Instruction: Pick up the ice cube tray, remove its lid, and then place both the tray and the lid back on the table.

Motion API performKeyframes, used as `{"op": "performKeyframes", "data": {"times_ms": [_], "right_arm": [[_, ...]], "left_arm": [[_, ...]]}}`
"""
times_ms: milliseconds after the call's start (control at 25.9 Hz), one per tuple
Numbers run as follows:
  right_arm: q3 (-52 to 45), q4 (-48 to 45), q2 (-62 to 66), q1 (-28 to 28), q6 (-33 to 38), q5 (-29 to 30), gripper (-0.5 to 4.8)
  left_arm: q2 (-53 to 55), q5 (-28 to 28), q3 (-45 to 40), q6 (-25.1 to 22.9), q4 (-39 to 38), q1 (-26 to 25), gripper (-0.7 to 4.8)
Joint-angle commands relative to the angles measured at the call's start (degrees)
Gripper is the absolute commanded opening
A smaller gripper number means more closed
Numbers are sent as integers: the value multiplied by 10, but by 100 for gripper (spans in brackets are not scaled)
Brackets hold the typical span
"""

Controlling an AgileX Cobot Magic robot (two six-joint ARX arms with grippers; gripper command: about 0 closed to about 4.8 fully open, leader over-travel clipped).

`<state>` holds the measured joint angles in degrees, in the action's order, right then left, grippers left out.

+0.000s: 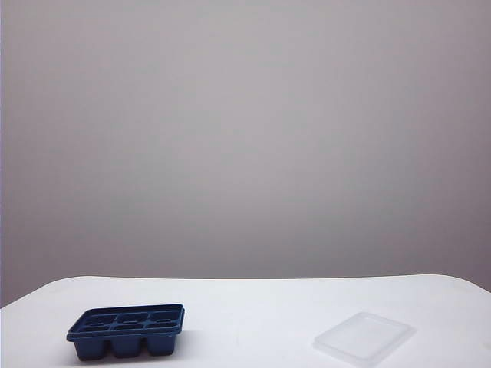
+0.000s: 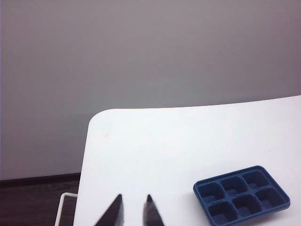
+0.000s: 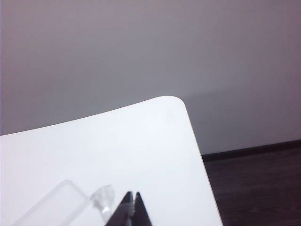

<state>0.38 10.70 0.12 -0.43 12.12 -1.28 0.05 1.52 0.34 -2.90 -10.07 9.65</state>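
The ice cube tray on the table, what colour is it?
The ice cube tray is dark navy blue all over, clearest in the left wrist view.

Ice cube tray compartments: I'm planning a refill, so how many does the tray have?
6, in two rows of three in the ice cube tray, which stands uncovered on the table, left of the lid. None look hidden.

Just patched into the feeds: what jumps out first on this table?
The navy ice cube tray sits uncovered at the table's front left, its frosted lid lying apart at front right. The left gripper, jaws slightly parted, and right gripper, shut, hold nothing.
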Motion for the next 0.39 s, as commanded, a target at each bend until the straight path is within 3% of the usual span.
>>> {"op": "performKeyframes", "data": {"times_ms": [39, 386], "right_arm": [[-3, -2, 0, 0, -2, 3, -5], [-3, -2, 0, 0, -2, -1, -5]], "left_arm": [[0, -3, 0, 3, -6, -1, 57], [0, -3, 0, 3, -6, -1, 57]]}}
